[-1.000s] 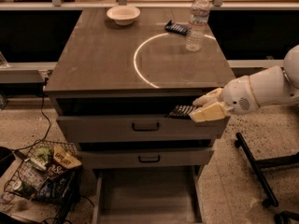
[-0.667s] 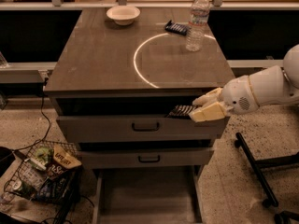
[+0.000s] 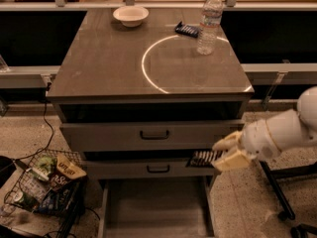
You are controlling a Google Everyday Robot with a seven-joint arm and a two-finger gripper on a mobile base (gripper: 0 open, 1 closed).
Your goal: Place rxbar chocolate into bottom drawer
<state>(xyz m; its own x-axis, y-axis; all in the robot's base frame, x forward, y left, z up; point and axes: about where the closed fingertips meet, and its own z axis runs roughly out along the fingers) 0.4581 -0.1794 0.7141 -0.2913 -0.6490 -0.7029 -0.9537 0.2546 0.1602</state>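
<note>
Above the open bottom drawer (image 3: 156, 207), the tool (image 3: 218, 155) pinches the rxbar chocolate (image 3: 200, 158), which juts from its tips.

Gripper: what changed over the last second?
The gripper has come down and slightly right. It carried the rxbar chocolate from top-drawer height to the front of the middle drawer, above the open bottom drawer. It is still shut on the bar; nothing was released. The bowl, water bottle and dark blue bar on the cabinet top stayed put.
</note>
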